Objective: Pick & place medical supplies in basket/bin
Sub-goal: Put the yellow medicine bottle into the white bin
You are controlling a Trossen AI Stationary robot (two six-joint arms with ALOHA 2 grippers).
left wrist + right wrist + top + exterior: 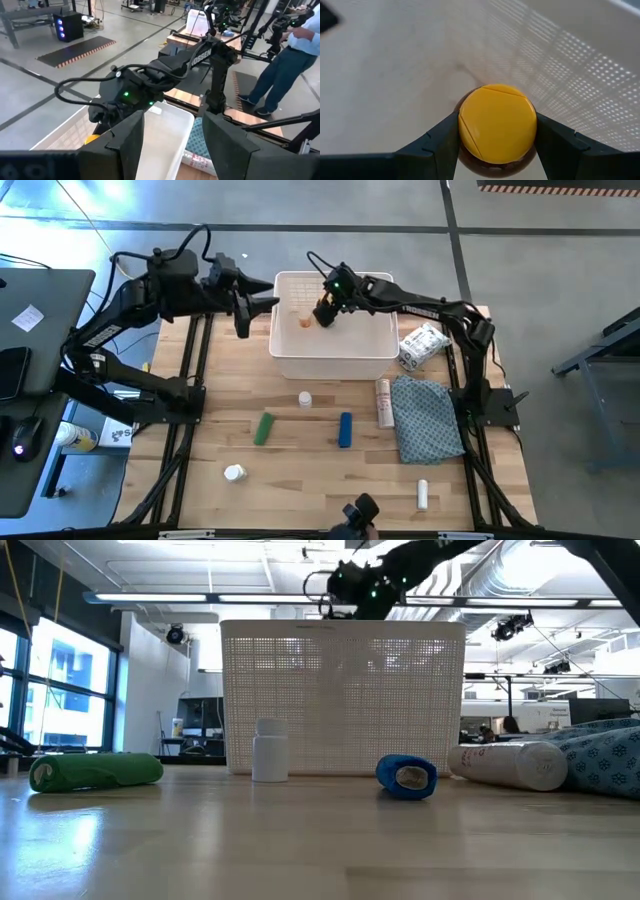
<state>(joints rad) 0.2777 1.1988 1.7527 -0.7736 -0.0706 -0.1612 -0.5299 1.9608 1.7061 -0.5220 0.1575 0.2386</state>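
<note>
Right gripper [496, 135] is holding the amber bottle [497, 123] by its yellow cap, jaws clamped, inside the bin [333, 362]. Left gripper [172, 140] is hovering beside the bin, jaws parted, empty. Remaining supplies are lying on the table [300, 470].

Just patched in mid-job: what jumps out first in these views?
The right gripper is down inside the white bin, its fingers closed on the yellow cap of an amber bottle. The left gripper hovers open just outside the bin's left wall. In front of the bin, a green piece, blue piece and white pill bottle wait on the table.
</note>
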